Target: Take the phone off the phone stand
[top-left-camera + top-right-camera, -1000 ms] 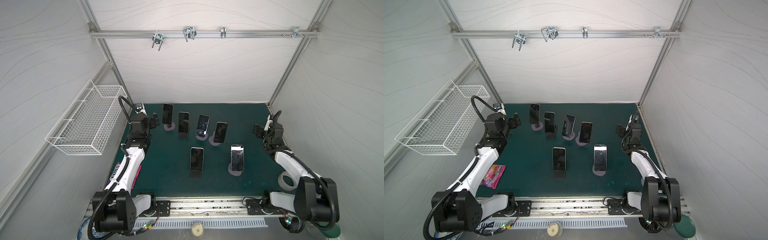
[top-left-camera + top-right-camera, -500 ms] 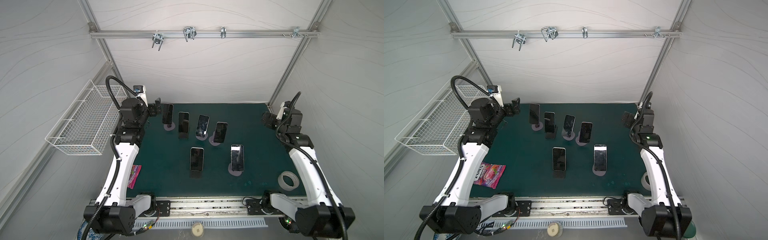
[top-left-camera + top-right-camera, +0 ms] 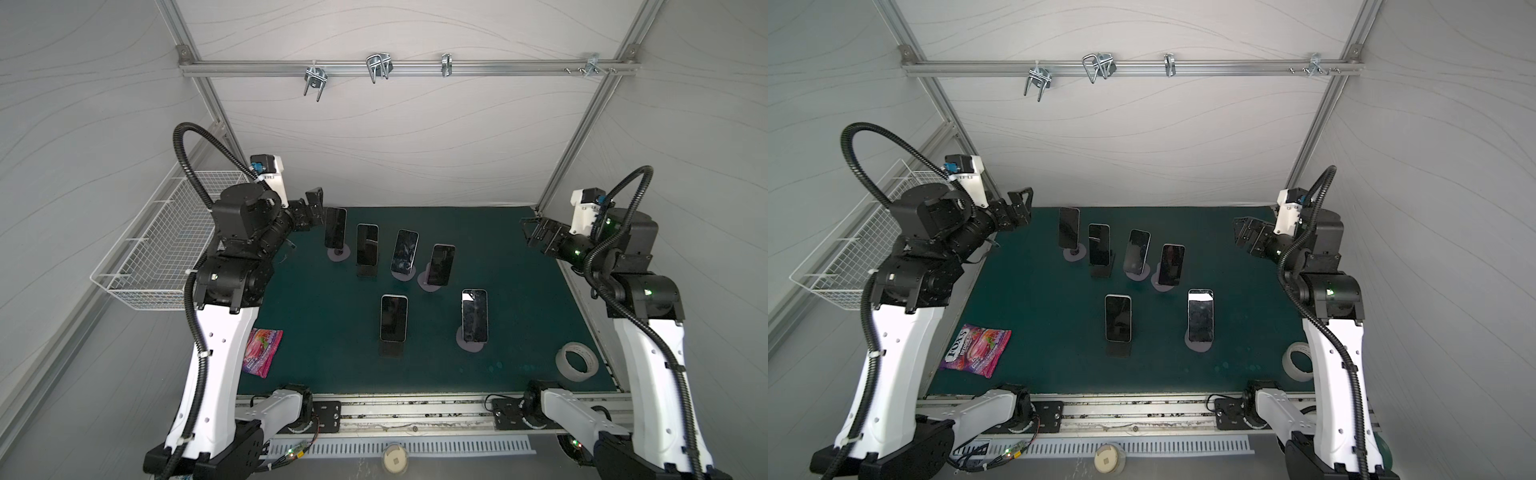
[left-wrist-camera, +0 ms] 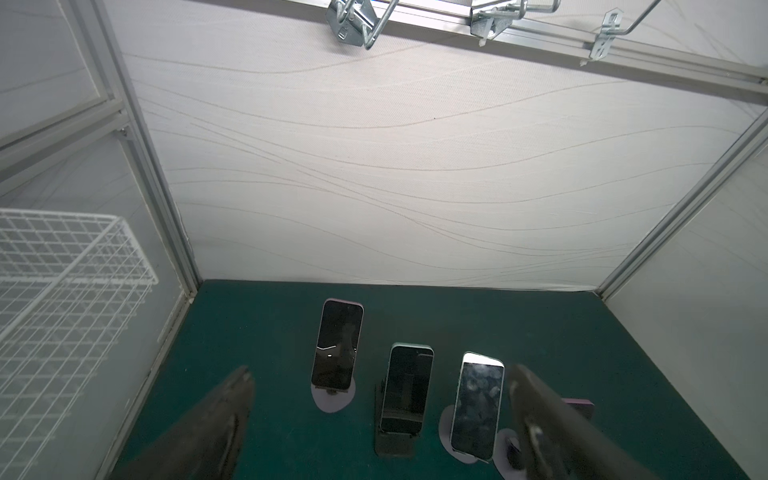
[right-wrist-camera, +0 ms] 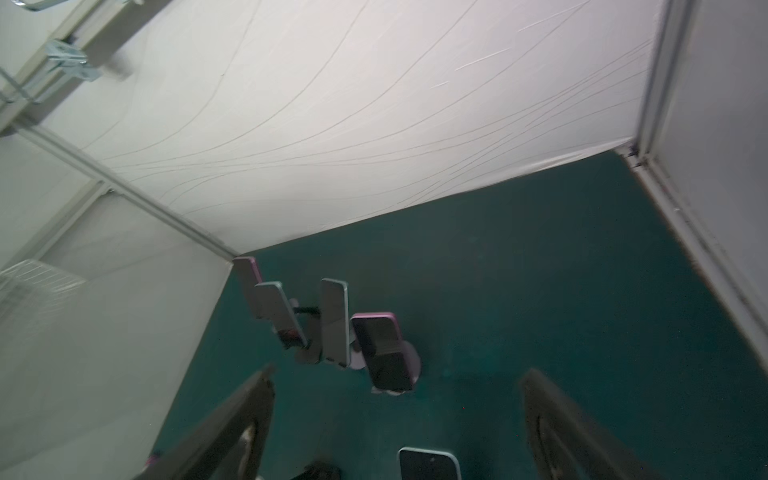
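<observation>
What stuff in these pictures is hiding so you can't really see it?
Candy packet: in a top view, the left arm covers one side.
Tape roll: in a top view, the right arm hides part.
Purple phone: left wrist view, mostly behind a gripper finger.
Near phone: right wrist view, cut off by the picture's edge, blurry too.

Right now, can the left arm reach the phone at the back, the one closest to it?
Probably yes. The left pincer is open and faces that back-left phone, with only bare green mat between them. The neighbouring phone stands off to the side.
</observation>
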Available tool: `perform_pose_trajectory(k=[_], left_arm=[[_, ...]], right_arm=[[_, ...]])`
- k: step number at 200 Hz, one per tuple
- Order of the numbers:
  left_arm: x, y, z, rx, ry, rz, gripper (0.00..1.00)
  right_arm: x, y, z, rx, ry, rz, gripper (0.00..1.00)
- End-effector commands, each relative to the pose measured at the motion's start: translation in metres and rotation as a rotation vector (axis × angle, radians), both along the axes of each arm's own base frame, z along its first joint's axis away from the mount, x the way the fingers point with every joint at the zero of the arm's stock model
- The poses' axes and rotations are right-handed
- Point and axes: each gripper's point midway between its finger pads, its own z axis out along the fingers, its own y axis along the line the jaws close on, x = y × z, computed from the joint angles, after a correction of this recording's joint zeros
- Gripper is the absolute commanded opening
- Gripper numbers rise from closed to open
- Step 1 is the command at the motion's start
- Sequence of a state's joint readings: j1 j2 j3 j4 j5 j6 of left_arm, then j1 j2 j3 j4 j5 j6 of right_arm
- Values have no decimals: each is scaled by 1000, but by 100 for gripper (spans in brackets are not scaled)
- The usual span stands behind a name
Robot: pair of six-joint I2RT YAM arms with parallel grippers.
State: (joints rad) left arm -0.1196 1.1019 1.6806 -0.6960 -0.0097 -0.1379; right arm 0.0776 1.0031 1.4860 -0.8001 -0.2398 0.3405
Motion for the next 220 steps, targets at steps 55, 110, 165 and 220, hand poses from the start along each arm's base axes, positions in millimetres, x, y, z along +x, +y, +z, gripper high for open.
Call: perform_pose_trajectory(k=[55,110,165,220], left_arm=[[-79,-31,15,-178,106,-175,89],[-115,-47,-24,-123,306,-288,84],[-146,-39,-67,215,368,-383,88],[-141,-46,-107,44,472,-328,86]], right_arm=[[-75,52,-32,-14,249,180,69],[-110,68,-62,-70,353,235,68],[-140,65,-106,-202,443,244,66],[-151,69,-135,-267,521,253,64]])
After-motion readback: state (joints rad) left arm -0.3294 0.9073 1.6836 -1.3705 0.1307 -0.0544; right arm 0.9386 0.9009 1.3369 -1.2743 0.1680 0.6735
